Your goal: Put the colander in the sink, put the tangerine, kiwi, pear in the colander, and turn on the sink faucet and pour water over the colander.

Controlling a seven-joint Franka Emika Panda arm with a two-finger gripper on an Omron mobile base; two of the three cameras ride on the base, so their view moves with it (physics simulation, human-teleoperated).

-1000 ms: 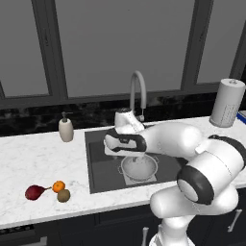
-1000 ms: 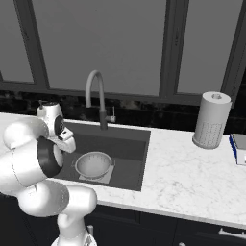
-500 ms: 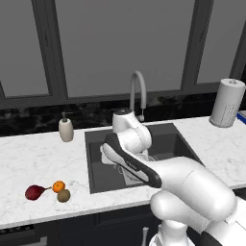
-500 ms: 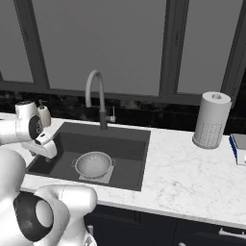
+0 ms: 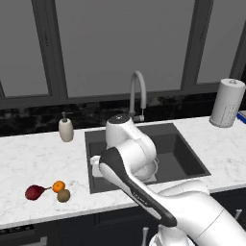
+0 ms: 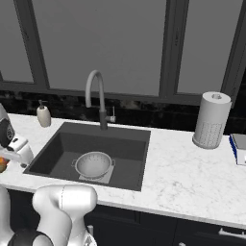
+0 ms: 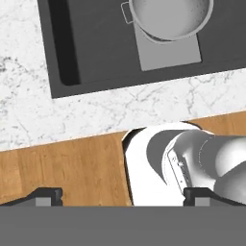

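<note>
The silver colander (image 6: pixel 93 164) sits upright and empty on the pale panel at the bottom of the dark sink (image 6: pixel 137 144); the arm hides most of the colander (image 5: pixel 153 169) in the left base view. The tangerine (image 5: pixel 58 185), kiwi (image 5: pixel 63 195) and dark red pear (image 5: pixel 33 192) lie together on the counter left of the sink. My gripper (image 7: pixel 122 196) is open and holds nothing. It hovers over the counter's front edge near the sink's left front corner, and the gripper (image 6: pixel 18 151) faces down. The grey gooseneck faucet (image 5: pixel 137 93) stands behind the basin, with no water running.
A beige soap dispenser (image 5: pixel 66 129) stands at the back left of the sink. A paper towel roll (image 6: pixel 211 120) is on the right counter, with a blue-edged object (image 6: pixel 239 148) beyond it. Dark window panes rise behind the backsplash.
The arm has swung from above the colander leftward and forward to the sink's left front corner. The gripper stayed open and the colander stayed in the sink.
</note>
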